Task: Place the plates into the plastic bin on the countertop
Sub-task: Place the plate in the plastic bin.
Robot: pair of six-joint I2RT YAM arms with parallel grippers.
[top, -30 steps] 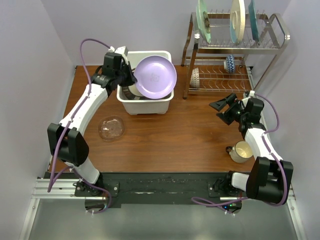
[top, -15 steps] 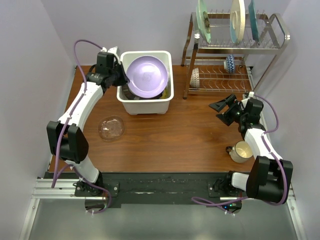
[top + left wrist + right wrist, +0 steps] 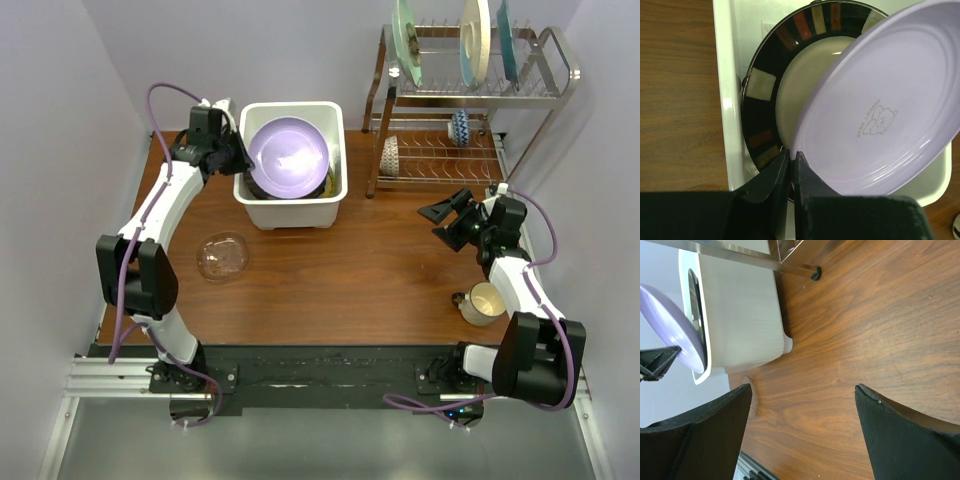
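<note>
A lilac plate (image 3: 288, 155) (image 3: 880, 115) lies tilted inside the white plastic bin (image 3: 290, 212) (image 3: 725, 100), resting over a black-rimmed striped plate (image 3: 760, 85). My left gripper (image 3: 238, 160) (image 3: 791, 152) is at the bin's left wall, its jaws nearly together on the lilac plate's rim. A clear glass plate (image 3: 223, 255) sits on the countertop (image 3: 350, 270) in front of the bin to the left. A blue-patterned bowl and a white bowl with a brownish pattern stand in the rack's lower tier. My right gripper (image 3: 440, 222) (image 3: 802, 390) hovers open over bare wood, holding nothing.
A metal wire dish rack (image 3: 520, 97) stands at the back right with three large plates upright on its top tier. A cream mug (image 3: 485, 302) sits beside the right arm near the front edge. Walls close in on the left, right and back.
My left gripper carried the lilac plate leftward and down, from hanging over the bin's right rim to lying inside the bin. The right arm has not moved.
</note>
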